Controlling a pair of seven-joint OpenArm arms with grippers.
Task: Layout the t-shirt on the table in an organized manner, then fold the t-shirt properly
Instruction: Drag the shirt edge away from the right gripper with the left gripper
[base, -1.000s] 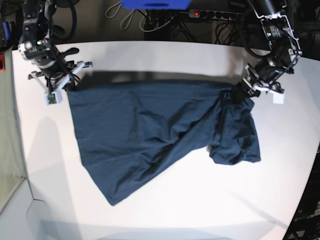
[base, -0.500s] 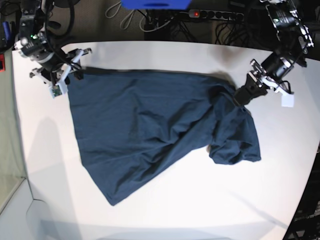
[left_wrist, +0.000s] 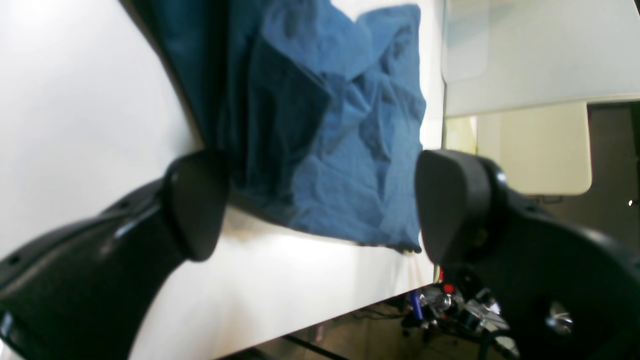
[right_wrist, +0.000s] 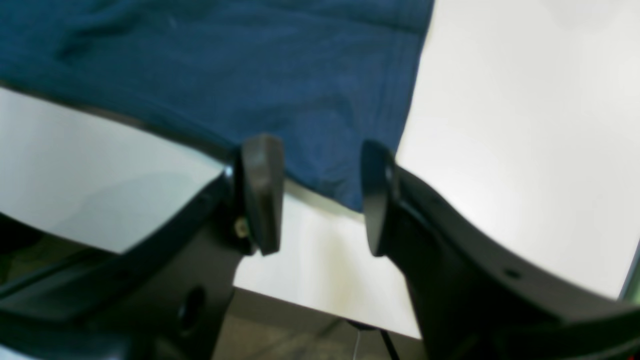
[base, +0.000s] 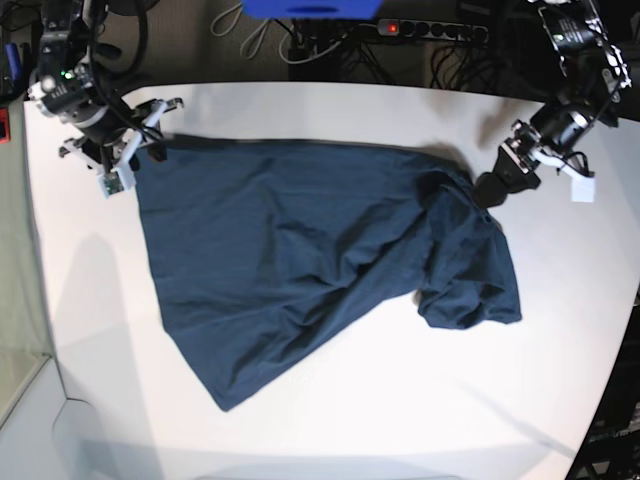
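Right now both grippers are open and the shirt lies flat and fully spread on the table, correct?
Not quite. Both the left gripper and right gripper are open, but the shirt is not fully spread: the base view shows its end nearest the left gripper bunched and crumpled on the table.

Dark floor beyond, tangled cables (base: 300, 45), power strip (base: 430, 28)

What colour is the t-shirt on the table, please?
Plain dark navy blue t-shirt; best seen in the base view.

Bright, even overhead light; the table (base: 330, 420) glares white. Wrist views are soft, their near fingers (right_wrist: 260, 195) blurred.
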